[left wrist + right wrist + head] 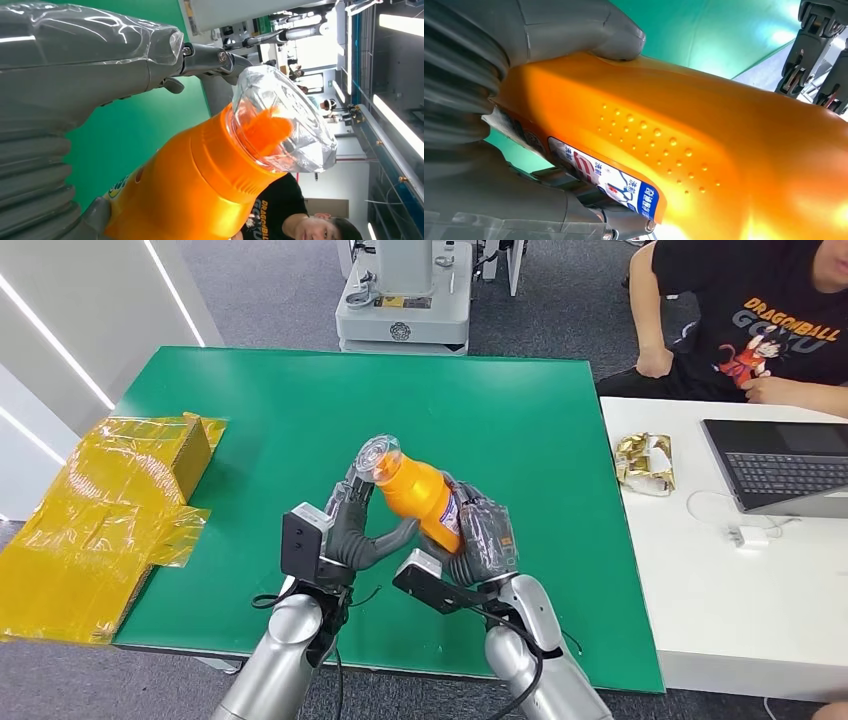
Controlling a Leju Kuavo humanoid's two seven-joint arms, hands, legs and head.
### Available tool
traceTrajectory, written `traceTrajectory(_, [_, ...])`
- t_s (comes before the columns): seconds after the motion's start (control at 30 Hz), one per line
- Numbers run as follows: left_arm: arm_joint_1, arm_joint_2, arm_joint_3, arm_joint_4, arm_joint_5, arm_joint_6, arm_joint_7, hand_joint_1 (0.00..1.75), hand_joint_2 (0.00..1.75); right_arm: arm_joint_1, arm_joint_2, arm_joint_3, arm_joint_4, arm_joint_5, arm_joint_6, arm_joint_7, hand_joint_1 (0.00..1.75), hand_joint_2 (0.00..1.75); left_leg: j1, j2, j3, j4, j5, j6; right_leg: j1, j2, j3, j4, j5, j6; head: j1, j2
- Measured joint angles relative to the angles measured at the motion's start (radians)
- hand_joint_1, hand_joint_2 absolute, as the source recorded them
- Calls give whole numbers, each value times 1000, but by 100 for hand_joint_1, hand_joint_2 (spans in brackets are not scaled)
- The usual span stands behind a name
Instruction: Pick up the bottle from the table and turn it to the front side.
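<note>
The right robot hand (478, 532) grips the smooth, stiff, probably slippery orange bottle (420, 498) by its waist, the left robot hand (352, 522) pinching beside its clear cap (380, 455).

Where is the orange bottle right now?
In the head view the orange bottle is off the green table, tilted, held between the left hand and right hand near the table's front middle, clear cap pointing away.

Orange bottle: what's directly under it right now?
The orange bottle is lifted, tilted, held by both the left hand and right hand. Beneath lies bare green table; the patch straight below is hidden by the hands.
</note>
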Motion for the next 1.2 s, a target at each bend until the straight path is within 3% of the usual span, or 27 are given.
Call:
traceTrajectory(0.47, [22,0,-1,0,-3,19,-11,0,175,19,-1,0,-3,24,100,34,175,175,0,0,0,0,0,0,0,0,0,0,0,0,0,0])
traceTrajectory(0.73, [11,-1,-7,8,19,6,-10,0,175,3,-1,11,0,46,121,-35,175,175,0,0,0,0,0,0,0,0,0,0,0,0,0,0])
traceTrajectory(1.2, [-8,-2,-11,33,45,-13,-9,0,175,2,-2,17,-4,62,164,-61,175,175,0,0,0,0,0,0,0,0,0,0,0,0,0,0])
